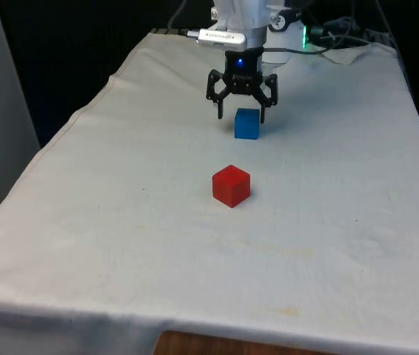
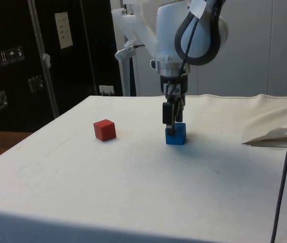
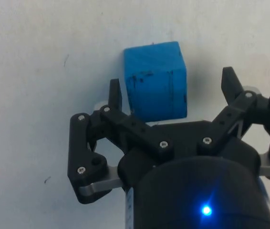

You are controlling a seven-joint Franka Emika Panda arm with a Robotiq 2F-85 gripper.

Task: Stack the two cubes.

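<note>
Right now the end effector (image 1: 242,113) hangs low over the desk (image 1: 121,222), its two fingers spread wide and gripping nothing. In the front view it sits just behind and above the blue cube (image 1: 246,123), with one fingertip showing on each side of the cube's top edge. The side view puts the end effector (image 2: 172,121) directly over the blue cube (image 2: 176,134), fingertips down near the cube's top face; whether they touch it I cannot tell from there. From the wrist view the blue cube (image 3: 155,80) lies between the spread fingers (image 3: 114,94), with a clear gap to the finger on one side and a narrower one on the other, and dark scuff marks show on its face.

Meanwhile the red cube (image 1: 231,185) rests alone on the white cloth, apart from the blue one and nearer the front camera. In the side view the red cube (image 2: 105,129) stands off to that view's left of the blue cube, turned slightly so a corner faces the camera. Both cubes sit flat on the desk, neither on top of the other.
</note>
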